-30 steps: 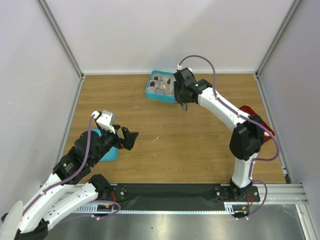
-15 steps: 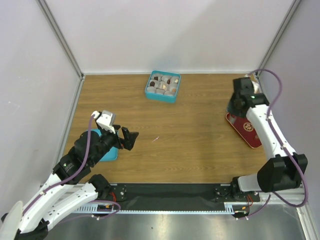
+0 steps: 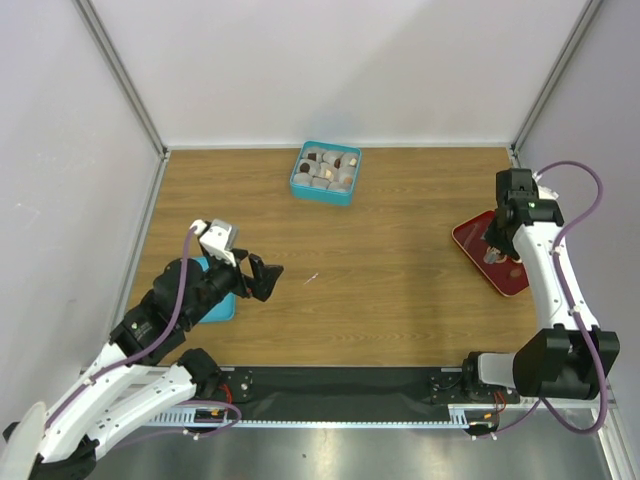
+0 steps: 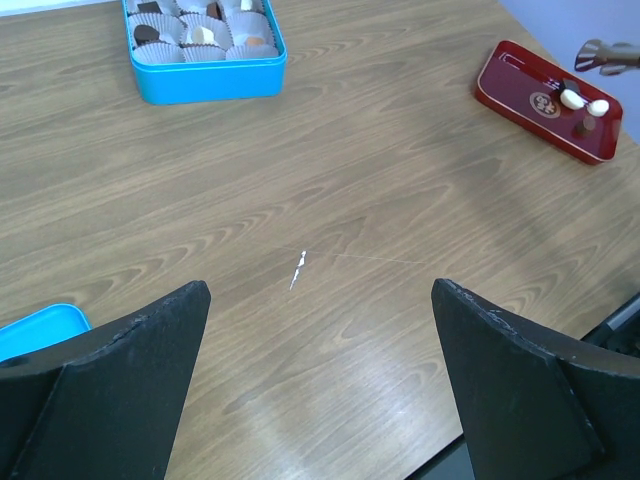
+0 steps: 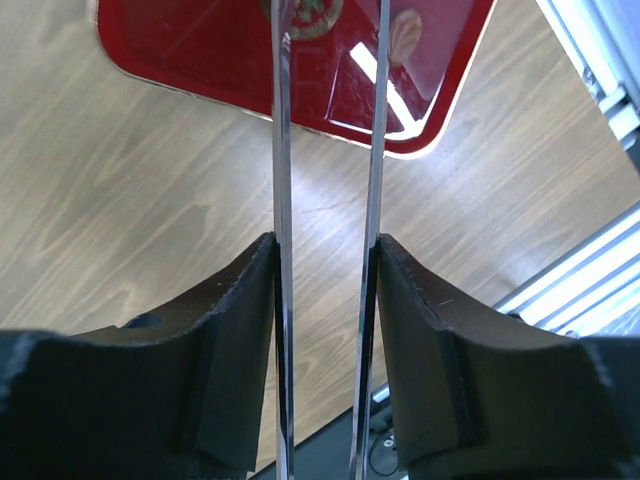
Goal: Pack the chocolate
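The teal box point(image 3: 325, 172) stands at the back middle, holding paper cups with dark and pale chocolate pieces point(image 4: 204, 35). On the red tray point(image 3: 508, 281) at the right lie loose chocolate pieces point(image 4: 572, 98), two pale and two dark. My right gripper point(image 3: 497, 234) hovers over that tray, shut on the metal tweezers point(image 5: 283, 150). The tweezers' two arms stand apart with nothing showing between them. A brown piece point(image 5: 408, 30) lies on the tray point(image 5: 200, 50) just beyond the right arm of the tweezers. Low at the near left, my left gripper point(image 4: 320, 300) is open and empty.
A teal lid point(image 3: 218, 307) lies flat under the left arm near the left edge. A small white scrap point(image 4: 298, 270) sits on the wood in front of the left gripper. Metal frame posts and grey walls close in the table on three sides.
My right arm has swung from the teal box across to the red tray at the right, carrying the tweezers. The left gripper has shifted slightly and stays open.
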Available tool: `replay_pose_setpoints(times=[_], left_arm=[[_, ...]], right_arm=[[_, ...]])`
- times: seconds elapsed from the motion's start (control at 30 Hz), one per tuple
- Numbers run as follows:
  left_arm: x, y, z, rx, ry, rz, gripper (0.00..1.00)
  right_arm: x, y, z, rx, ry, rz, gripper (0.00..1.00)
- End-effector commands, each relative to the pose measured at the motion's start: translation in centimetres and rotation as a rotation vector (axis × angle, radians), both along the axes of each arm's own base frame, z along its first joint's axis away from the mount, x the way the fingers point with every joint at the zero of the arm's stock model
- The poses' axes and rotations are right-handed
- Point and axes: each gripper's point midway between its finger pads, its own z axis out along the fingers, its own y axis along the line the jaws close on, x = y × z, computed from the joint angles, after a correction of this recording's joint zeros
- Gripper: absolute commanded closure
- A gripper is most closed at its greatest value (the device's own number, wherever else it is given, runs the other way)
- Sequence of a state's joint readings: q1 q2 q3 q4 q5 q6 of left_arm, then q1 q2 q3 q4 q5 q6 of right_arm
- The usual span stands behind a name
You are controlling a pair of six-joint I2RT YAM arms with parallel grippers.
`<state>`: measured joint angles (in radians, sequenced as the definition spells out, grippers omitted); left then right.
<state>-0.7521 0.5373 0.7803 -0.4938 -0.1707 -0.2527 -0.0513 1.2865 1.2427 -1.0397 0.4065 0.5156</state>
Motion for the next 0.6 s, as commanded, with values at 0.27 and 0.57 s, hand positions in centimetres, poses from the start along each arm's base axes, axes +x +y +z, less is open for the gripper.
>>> replay_pose_setpoints(times=[0.27, 0.57], left_arm=[[0.7, -0.5, -0.4, 0.017, 0.010, 0.000, 0.00], [1.1, -1.1, -1.1, 0.025, 0.037, -0.001, 0.00]], right_arm=[[-2.1, -2.4, -3.1, 0.037, 0.012, -0.081, 0.52], [-1.6, -2.1, -4.5, 0.148, -0.042, -0.012, 0.48]])
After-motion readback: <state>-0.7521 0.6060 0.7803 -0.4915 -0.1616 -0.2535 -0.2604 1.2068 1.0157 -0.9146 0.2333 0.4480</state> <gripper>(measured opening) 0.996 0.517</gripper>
